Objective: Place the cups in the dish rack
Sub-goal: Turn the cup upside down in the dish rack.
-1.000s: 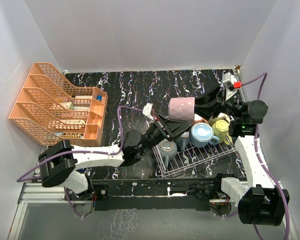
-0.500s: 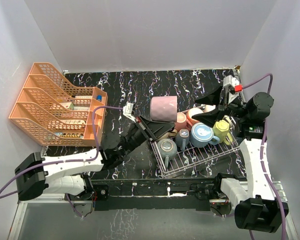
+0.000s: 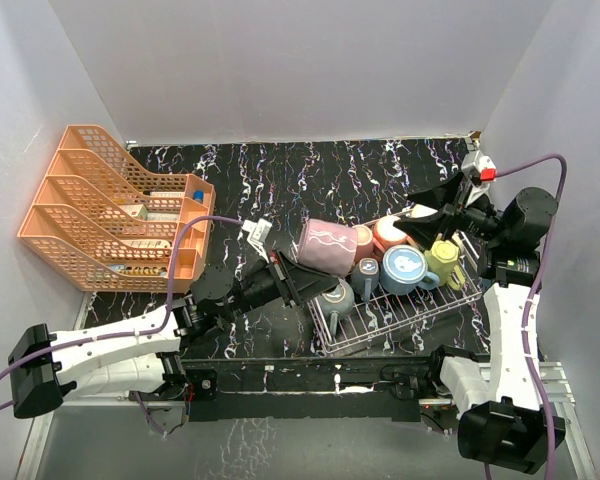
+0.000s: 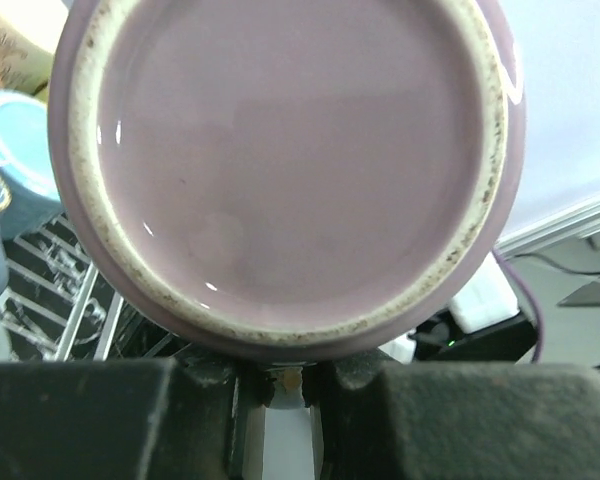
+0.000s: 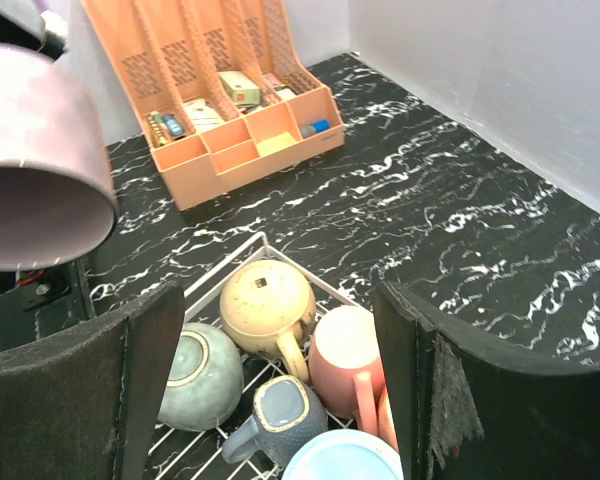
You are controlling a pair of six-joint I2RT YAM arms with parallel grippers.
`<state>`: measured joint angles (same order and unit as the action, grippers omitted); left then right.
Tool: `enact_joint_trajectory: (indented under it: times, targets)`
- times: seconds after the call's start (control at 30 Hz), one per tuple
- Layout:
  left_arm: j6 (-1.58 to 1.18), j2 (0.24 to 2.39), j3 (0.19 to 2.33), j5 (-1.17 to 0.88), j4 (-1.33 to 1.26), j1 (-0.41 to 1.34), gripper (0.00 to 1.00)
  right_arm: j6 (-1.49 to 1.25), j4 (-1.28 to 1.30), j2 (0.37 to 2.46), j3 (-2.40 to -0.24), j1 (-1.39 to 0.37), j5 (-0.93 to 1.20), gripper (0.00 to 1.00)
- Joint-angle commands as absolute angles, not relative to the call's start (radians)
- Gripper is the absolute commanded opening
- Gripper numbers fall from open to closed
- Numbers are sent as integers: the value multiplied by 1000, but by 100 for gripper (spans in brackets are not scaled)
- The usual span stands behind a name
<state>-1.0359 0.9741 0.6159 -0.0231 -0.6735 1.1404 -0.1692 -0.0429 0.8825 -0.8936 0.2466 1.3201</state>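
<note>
My left gripper (image 3: 298, 272) is shut on a mauve mug (image 3: 328, 247) and holds it tilted above the left end of the white wire dish rack (image 3: 400, 318). In the left wrist view the mug's base (image 4: 285, 170) fills the frame above my left gripper (image 4: 285, 385). The rack holds a grey-teal mug (image 3: 335, 297), a small grey mug (image 3: 368, 272), a pink mug (image 3: 360, 240), a peach mug (image 3: 390, 232), a blue mug (image 3: 404, 268) and a yellow mug (image 3: 443, 258). My right gripper (image 3: 435, 212) is open and empty above the rack's far right; in its own view it (image 5: 280, 330) points across the rack, with a tan mug (image 5: 265, 300) at the far end.
An orange tiered organizer (image 3: 110, 210) stands at the far left and also shows in the right wrist view (image 5: 220, 90). The black marbled table (image 3: 280, 180) lies between it and the rack. White walls close in behind and on both sides.
My left arm has pulled back to the left and lowered the mauve mug toward the rack's left end. My right gripper has drawn back to the right and opened wider.
</note>
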Motion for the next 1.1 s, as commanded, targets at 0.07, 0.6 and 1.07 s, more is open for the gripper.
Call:
enact_joint_trajectory:
  times: [0.07, 0.6, 1.07]
  targets:
    - [-928, 973, 680, -142, -565, 1135, 0, -125, 24, 876, -912, 282, 1177, 78]
    - [-768, 1235, 918, -197, -285, 1182, 0, -175, 46, 891, -906, 360, 959, 76]
    - [-733, 1440, 1073, -174, -163, 1243, 0, -197, 22, 887, -888, 382, 954, 76]
